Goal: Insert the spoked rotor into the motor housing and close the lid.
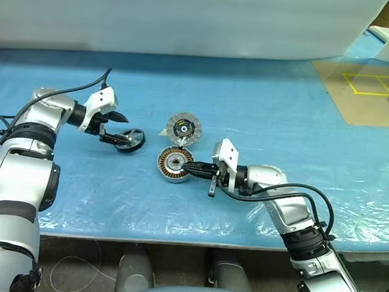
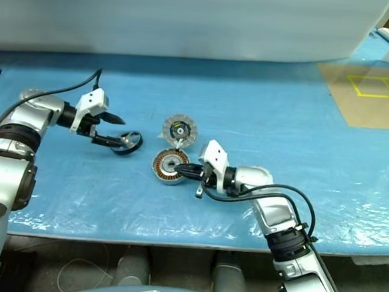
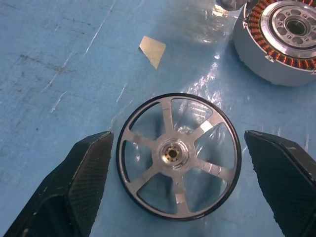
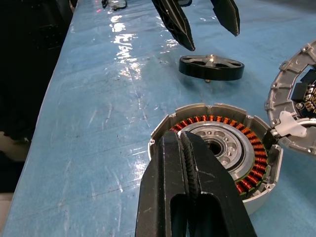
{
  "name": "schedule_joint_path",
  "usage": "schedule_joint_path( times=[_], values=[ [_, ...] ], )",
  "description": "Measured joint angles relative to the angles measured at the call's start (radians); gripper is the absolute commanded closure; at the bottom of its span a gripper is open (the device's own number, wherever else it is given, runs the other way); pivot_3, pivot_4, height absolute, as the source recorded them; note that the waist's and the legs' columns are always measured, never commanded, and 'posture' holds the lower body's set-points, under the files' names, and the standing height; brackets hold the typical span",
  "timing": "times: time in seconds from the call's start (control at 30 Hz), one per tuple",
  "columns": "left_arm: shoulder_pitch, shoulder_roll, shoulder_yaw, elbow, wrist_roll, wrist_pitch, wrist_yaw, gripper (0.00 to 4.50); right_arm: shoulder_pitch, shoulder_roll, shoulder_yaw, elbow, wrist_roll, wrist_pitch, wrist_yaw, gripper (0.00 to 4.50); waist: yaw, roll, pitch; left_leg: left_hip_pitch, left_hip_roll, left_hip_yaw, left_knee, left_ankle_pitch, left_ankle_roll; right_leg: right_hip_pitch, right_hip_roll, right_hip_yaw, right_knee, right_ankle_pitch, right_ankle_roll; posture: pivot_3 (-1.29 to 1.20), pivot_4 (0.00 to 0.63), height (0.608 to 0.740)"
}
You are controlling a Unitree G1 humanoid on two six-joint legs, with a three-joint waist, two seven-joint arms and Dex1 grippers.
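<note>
The spoked rotor (image 3: 178, 155), a black rim with silvery spokes, lies flat on the blue table cover. My left gripper (image 1: 121, 129) is open just above it, one finger (image 3: 74, 192) to each side of the rim, nothing held. To the right sits the motor housing (image 1: 174, 163), open side up, with copper windings around a metal hub (image 4: 217, 143). The lid (image 1: 184, 127) stands open behind it, joined at the housing's far edge, ribbed face showing. My right gripper (image 4: 177, 140) is shut and empty, its tips over the housing's right side.
A brown board with yellow tape squares (image 1: 376, 85) lies at the back right. A white panel (image 1: 190, 19) runs along the back. A small scrap of tape (image 3: 153, 49) lies near the rotor. The table's front edge (image 1: 175, 237) is well below the housing.
</note>
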Motion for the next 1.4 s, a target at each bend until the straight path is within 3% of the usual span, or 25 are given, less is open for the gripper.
schedule_joint_path(
  times=[0.47, 1.4],
  values=[
    [-0.006, -0.023, 0.005, 0.048, 0.066, -0.017, 0.086, 0.0, 0.023, -0.003, 0.004, -0.004, -0.001, 0.0, -0.03, 4.48, 0.001, -0.001, 0.0, 0.0, 0.0, -0.001, 0.0, 0.0, 0.0, 0.0, 0.0, 0.0, -0.001, 0.0, 0.0, 0.0, 0.15, 0.74],
    [-0.013, -0.041, 0.005, 0.055, 0.122, -0.005, 0.095, 0.0, 0.048, -0.015, 0.019, -0.031, -0.019, -0.011, -0.053, 4.48, 0.001, -0.001, 0.001, 0.0, 0.0, -0.001, -0.001, 0.0, 0.0, 0.0, 0.0, -0.001, -0.001, 0.0, 0.0, 0.0, 0.15, 0.74]
  ],
)
